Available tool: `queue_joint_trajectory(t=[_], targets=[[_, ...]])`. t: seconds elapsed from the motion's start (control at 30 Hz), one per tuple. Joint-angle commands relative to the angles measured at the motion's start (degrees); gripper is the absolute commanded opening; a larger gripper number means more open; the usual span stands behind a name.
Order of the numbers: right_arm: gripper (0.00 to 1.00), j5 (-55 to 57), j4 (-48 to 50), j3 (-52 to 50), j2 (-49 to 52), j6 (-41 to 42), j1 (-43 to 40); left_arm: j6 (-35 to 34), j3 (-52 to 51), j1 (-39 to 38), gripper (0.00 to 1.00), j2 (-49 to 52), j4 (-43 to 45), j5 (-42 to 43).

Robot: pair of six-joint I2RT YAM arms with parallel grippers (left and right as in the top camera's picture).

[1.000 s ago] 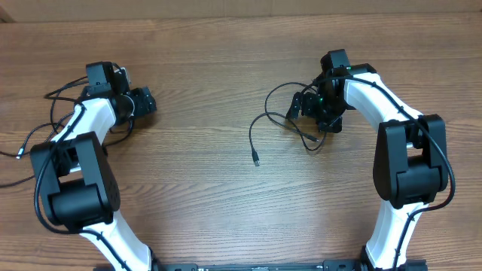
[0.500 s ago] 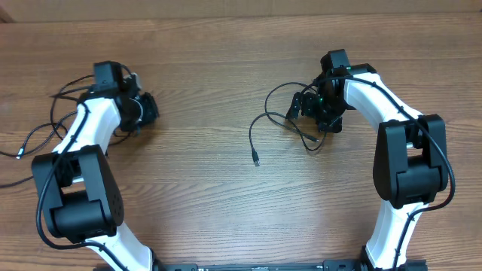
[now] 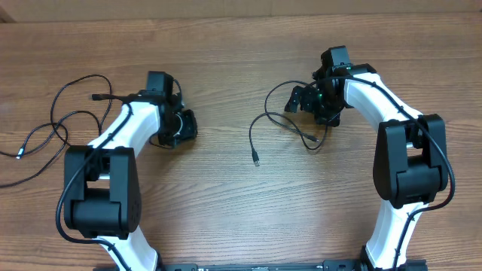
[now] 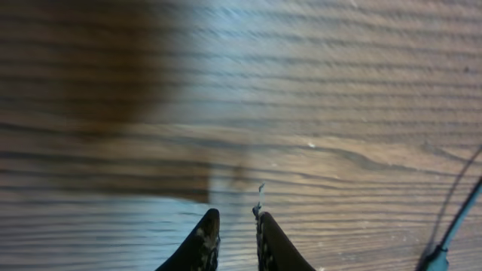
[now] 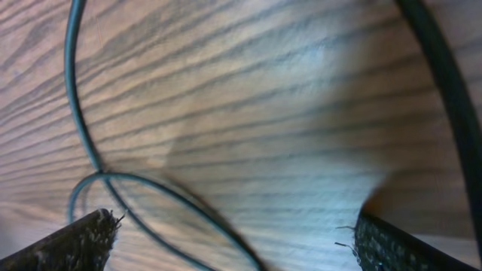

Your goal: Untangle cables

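Cables (image 3: pixel 251 137) lie in two lots on wooden table (image 3: pixel 226 211). One sprawls in loose loops at far left, its left plug (image 3: pixel 20 154) close to table's left edge. The other spreads in open curves right of centre, its centre plug (image 3: pixel 256 160) trailing toward near side. L gripper (image 4: pixel 235 233) hangs over bare wood betw. the two lots, apart from both. Its fingers are almost together w/ only a thin slit betw. them, nothing held. R gripper (image 5: pixel 233 237) sits at right end of second lot, fingers spread wide. A thin strand (image 5: pixel 143 199) curls on the wood betw. them, not clamped. Can't tell if it brushes one fingertip.
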Motion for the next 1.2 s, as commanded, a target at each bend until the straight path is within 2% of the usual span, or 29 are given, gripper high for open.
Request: queue_joint_trajectory(t=[0.0, 0.07, 0.13, 0.3, 0.47, 0.6, 0.83, 0.9, 0.93, 1.03, 1.17], targets=[[1.00, -9.09, -0.42, -0.26, -0.31, 5.03, -0.09, -1.81, -0.59, -2.14, 0.19, -0.24, -0.04, 0.63], [1.00, -15.17, -4.17, -0.26, -0.31, 6.34, 0.15, -1.79, -0.94, -3.63, 0.20, -0.22, 0.00, 0.22], [1.00, -15.52, -7.30, -0.26, -0.31, 6.29, 0.31, -1.81, -1.42, -4.63, 0.21, -0.22, 0.42, -0.20], [1.00, -4.83, -9.38, -0.26, -0.31, 2.45, 0.09, -2.34, -3.50, -7.13, 0.21, -0.11, 2.95, -1.42], [1.00, 8.66, -9.99, -0.24, -0.31, 2.47, -1.51, -2.43, -4.46, -7.93, 0.22, -0.07, 4.46, -1.95], [1.00, 9.90, -13.38, 1.31, -0.31, 2.38, -3.30, -2.43, -4.48, -7.87, 0.23, -0.07, 4.72, -1.95], [0.99, 9.57, -16.13, 11.50, -0.31, 0.94, -7.67, -2.45, -4.48, -7.87, 0.25, -0.07, 4.74, -2.38], [0.67, 5.92, -16.11, 13.29, -0.31, -0.17, -8.07, -2.43, -4.48, -7.87, 0.25, -0.07, 4.92, -2.40], [0.48, 3.30, -15.93, 14.10, -0.31, -0.94, -8.11, -2.45, -4.48, -7.87, 0.25, -0.07, 4.96, -2.47], [0.05, -0.96, -14.45, 15.21, -0.31, -1.64, -8.09, -2.45, -4.46, -7.87, 0.25, -0.07, 5.03, -2.58], [0.04, -1.53, -12.15, 14.58, -0.31, -1.60, -7.13, -2.45, -4.48, -7.87, 0.25, -0.07, 5.03, -2.58]])
